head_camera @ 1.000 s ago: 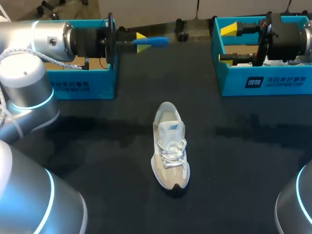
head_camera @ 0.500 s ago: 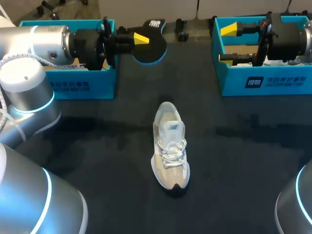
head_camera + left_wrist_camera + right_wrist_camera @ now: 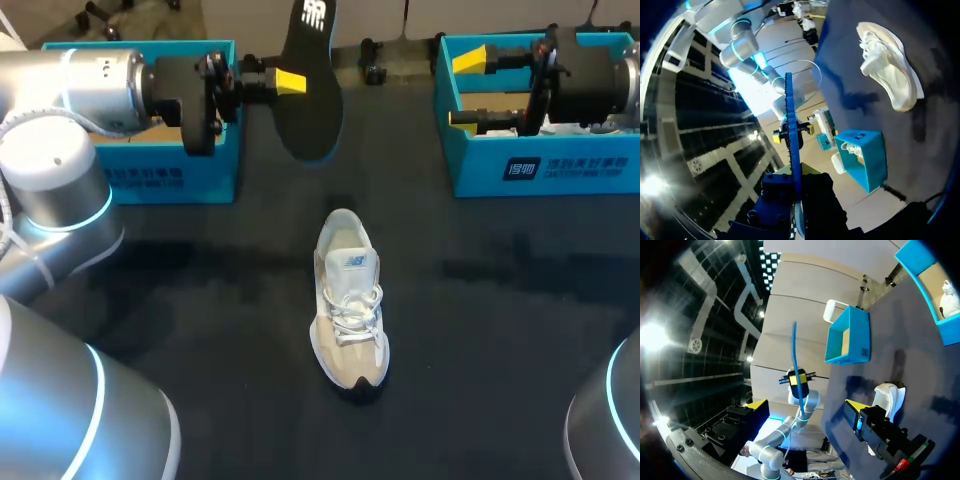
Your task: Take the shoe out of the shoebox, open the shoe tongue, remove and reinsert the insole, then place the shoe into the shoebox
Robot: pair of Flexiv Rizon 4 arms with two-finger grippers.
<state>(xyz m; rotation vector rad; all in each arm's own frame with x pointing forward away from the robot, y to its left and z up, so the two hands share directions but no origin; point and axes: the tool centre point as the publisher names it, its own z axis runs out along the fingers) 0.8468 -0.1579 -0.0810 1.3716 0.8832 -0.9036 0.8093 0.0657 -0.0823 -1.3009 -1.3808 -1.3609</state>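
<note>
From the head view, the left gripper (image 3: pixel 290 82) is clenched on the black insole (image 3: pixel 312 90), holding it up in the air beyond the shoe (image 3: pixel 350 300). The shoe lies laced on the black table (image 3: pixel 200 300), its toe toward the robot. The right gripper (image 3: pixel 468 88) hangs released over the right blue shoebox (image 3: pixel 540 170), beyond the shoe and to its right.

From the left wrist, the insole shows edge-on as a thin blue line between the fingers, with the shoe ahead.

From the right wrist, the yellow tips stand apart with nothing between them. The shoe lies ahead, the insole upright beyond it.

white shoe (image 3: pixel 349 298) mid-table — black insole (image 3: pixel 313 85) aloft
</note>
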